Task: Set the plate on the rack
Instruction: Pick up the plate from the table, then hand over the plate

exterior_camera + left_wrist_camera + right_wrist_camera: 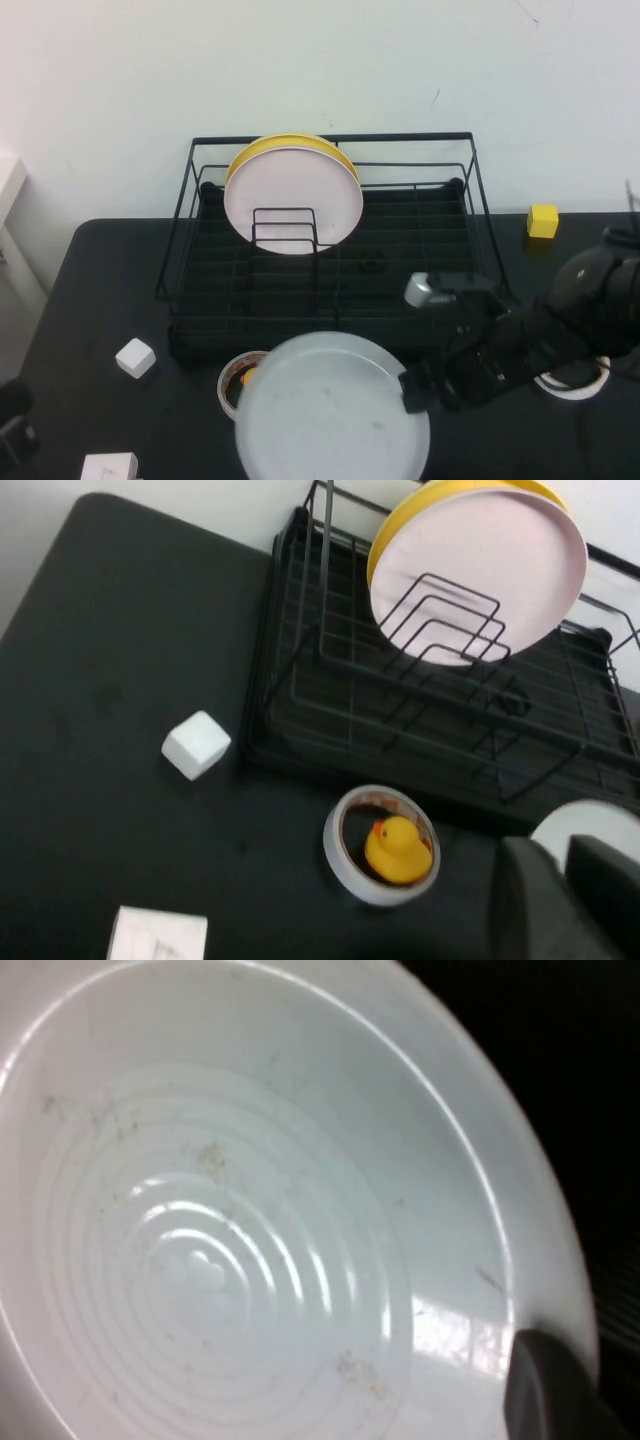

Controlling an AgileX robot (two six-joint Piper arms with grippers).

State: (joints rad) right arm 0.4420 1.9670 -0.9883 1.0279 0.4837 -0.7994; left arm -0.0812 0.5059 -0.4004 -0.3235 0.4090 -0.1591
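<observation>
Right gripper (412,388) is clamped on the right-hand rim of the plate (333,410), holding the pale grey-white disc at the near edge of the black table (90,290), in front of the rack (330,290) and not yet in it. Behind it the black wire rack already carries a pinkish-white plate (295,195) leaning in the small upright wire holder (285,232), with a yellow plate (285,145) standing just behind that one. The held plate overlaps a roll of tape (232,380) at its left edge, so the high view shows only a sliver of the roll; the left wrist view shows the roll (382,846) whole, with a yellow rubber duck (398,848) sitting inside its ring. A white cube (135,357) lies left of the roll, a white box (108,467) nearer the table's front, a yellow block (543,221) off to the rack's right, and a white ring (575,385) partly under the right arm. Left gripper (12,415) hangs high above the table's left side, well apart from everything — whether it is open I cannot tell. Only the right wrist view shows the plate's (250,1220) faint concentric rings and specks, with one dark finger (545,1390) over its rim
</observation>
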